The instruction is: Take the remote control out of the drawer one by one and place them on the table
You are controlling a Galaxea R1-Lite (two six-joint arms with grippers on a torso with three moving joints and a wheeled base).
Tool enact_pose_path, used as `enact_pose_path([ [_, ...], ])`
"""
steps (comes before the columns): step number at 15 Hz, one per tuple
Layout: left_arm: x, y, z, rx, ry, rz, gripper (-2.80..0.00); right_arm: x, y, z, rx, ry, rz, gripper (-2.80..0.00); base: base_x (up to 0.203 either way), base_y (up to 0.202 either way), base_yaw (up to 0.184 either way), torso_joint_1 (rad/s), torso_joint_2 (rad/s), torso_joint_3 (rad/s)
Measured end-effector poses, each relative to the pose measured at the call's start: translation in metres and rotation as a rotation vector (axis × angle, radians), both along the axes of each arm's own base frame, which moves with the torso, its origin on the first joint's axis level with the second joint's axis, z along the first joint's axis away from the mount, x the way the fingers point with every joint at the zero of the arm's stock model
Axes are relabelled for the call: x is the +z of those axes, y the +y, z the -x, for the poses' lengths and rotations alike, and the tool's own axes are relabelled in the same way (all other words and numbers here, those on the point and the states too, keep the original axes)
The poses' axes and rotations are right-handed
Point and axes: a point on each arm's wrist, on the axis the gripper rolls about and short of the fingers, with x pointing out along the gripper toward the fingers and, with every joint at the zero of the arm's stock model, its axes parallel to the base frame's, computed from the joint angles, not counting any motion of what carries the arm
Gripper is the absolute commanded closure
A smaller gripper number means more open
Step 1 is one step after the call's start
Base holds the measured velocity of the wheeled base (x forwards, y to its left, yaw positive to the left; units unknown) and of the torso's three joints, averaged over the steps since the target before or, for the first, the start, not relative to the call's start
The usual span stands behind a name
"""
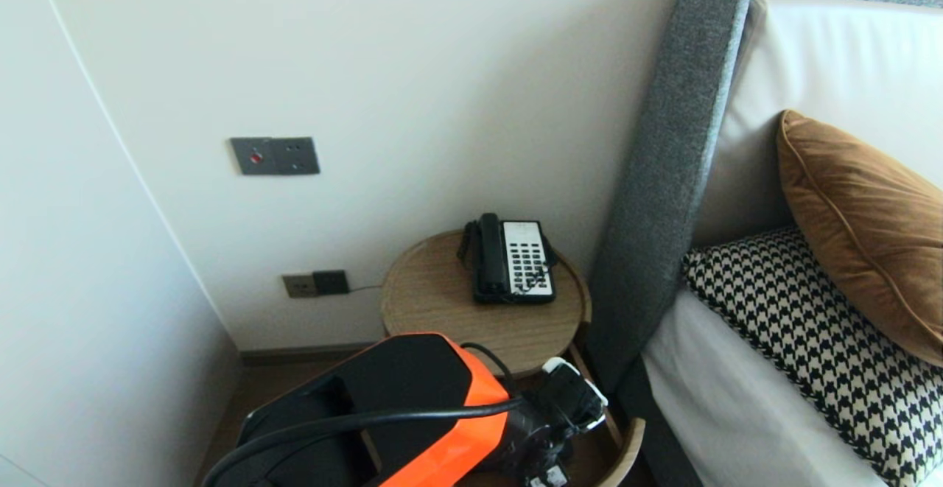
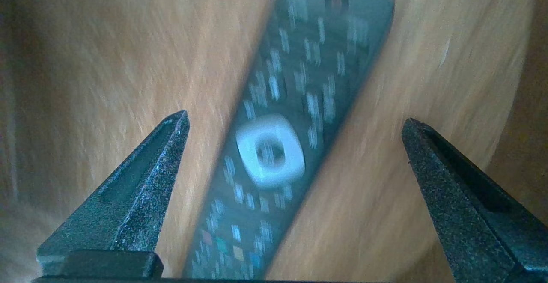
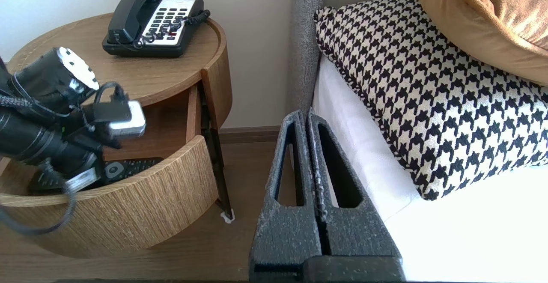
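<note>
- Where the drawer (image 3: 128, 214) of the round bedside table (image 1: 435, 303) stands pulled out, a dark remote control (image 2: 278, 146) lies flat on its wooden floor, button face up, pale ring pad near the middle of its length.
- Long axis: seen from the right wrist, it runs roughly along the drawer's curved front wall, just behind it. Under the left wrist it lies slantwise across the gap between the fingers, not square to them; the end with the reddish button is farthest from that camera.
- Left gripper (image 2: 294, 116): down inside the drawer, over the remote, jaws spread wide. Both fingers (image 2: 141, 189) stand apart from the remote, one to each side, holding nothing.
- Open room: bare wood shows along both long sides of the remote. The drawer's wall rises close beyond one finger. The table top overhangs the back part of the drawer.
- Table top: a black and white telephone (image 1: 512, 258) sits toward the wall, handset on its cradle, cord coiled beside it.
- Right gripper (image 3: 309, 116): parked low beside the bed, fingers pressed together, empty, well apart from the table.
- Room: a grey upholstered headboard (image 1: 663, 163) stands just beside the table. A houndstooth pillow (image 3: 428, 94) and a brown cushion (image 1: 869, 229) lie on the white sheet (image 3: 471, 231). Switch plates (image 1: 274, 155) and sockets (image 1: 315, 283) sit on the pale wall. The floor (image 3: 239, 240) is wood.
</note>
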Motion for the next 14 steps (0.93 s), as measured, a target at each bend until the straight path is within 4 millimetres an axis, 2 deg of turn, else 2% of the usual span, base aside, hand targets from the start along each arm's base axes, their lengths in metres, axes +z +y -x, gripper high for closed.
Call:
enact_pose_path([
  [7, 0.0, 0.004, -0.002, -0.032, 0.076, 0.134, -2.8, 0.0, 0.0, 0.0, 0.001, -0.001, 0.0, 0.0, 0.0, 0.0, 0.0, 0.0, 0.0, 0.0],
  [14, -0.007, 0.012, -0.001, -0.042, 0.06, 0.18, -2.8, 0.0, 0.0, 0.0, 0.0, 0.0, 0.0, 0.0, 0.0, 0.0, 0.0, 0.0, 0.0, 0.0],
])
